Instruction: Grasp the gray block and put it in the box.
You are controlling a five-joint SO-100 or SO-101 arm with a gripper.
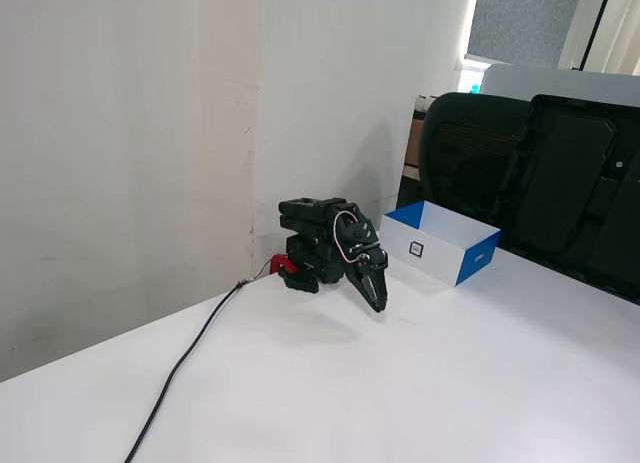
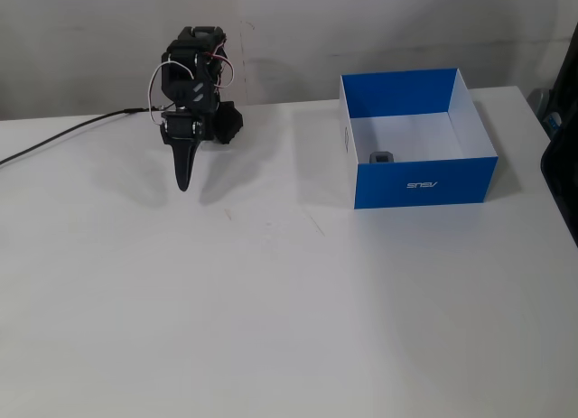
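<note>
The gray block (image 2: 383, 156) lies inside the box (image 2: 424, 181), on its white floor by the front blue wall; in a fixed view (image 1: 440, 245) the box's wall hides the block. The box has two opposite walls blue and two white, with a small black square mark on one white side (image 1: 418, 250). My black gripper (image 2: 183, 183) is folded down near the arm's base, well to the left of the box, its tip just above the table. Its jaws are together and hold nothing. It also shows in the other fixed view (image 1: 378, 305).
A black cable (image 2: 54, 140) runs from the arm's base to the left over the white table (image 2: 289, 301). A red part (image 1: 281, 265) sits at the base. Black chairs (image 1: 520, 173) stand behind the table's far edge. A wall is close behind the arm.
</note>
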